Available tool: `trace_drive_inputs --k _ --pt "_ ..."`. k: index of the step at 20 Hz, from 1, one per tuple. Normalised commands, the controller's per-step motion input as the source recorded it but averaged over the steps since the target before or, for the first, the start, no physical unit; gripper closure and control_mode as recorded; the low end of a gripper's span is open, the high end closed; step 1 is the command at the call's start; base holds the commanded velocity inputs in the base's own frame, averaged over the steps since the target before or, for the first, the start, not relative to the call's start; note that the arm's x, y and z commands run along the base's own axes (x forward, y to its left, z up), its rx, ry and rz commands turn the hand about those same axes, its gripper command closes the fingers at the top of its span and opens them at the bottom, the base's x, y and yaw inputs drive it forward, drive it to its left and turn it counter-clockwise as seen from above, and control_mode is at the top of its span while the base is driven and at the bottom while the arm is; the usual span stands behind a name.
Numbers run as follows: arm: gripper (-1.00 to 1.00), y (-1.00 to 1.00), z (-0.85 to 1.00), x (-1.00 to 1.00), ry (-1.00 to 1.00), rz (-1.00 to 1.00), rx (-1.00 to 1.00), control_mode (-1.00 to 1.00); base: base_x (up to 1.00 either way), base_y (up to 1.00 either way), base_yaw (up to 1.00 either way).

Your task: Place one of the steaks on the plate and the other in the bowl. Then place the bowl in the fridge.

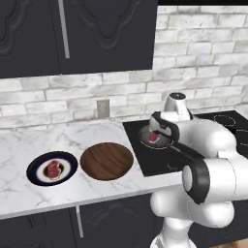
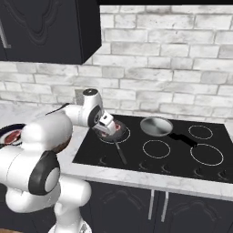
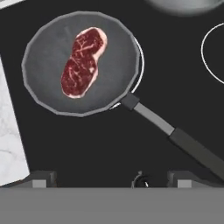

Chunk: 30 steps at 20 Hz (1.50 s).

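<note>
Plate (image 1: 36,164) sat far left on marble table (image 1: 19,145), one steak (image 1: 52,169) lying on its dark centre. Wooden bowl (image 1: 106,161) stood just beside plate, to its right, nothing in it. Next came black cooktop (image 2: 182,159). Second steak (image 3: 83,62) lay in grey pan (image 3: 48,52) on near-left burner. Gripper (image 2: 108,128) hung over pan, jaws spread wide, grasping nothing. Another pan (image 2: 156,126) sat farther right.

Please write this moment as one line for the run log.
claw: open, above pan | steak: in pan on stove | other steak: on plate | bowl: empty, on counter
</note>
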Motion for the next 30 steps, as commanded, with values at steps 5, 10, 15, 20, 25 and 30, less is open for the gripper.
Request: trace_drive_inputs --k 5,10,15,20,25,30 --pt "-1.00 -0.04 -0.06 0.81 0.00 0.00 0.00 -1.00 0.00 0.00 0.00" --pt "-1.00 0.00 -0.25 0.72 0.00 0.00 0.00 -1.00 0.00 0.00 0.00" --pt "-1.00 -0.01 -0.37 0.31 0.00 0.00 0.00 -1.00 0.00 0.00 0.00" --pt "-1.00 0.00 -0.41 0.35 0.00 0.00 0.00 -1.00 0.00 0.00 0.00" --pt "-1.00 0.00 -0.30 0.29 0.00 0.00 0.00 -1.00 0.00 0.00 0.00" --pt "-1.00 0.00 -0.31 0.21 0.00 0.00 0.00 -1.00 0.00 0.00 0.00"
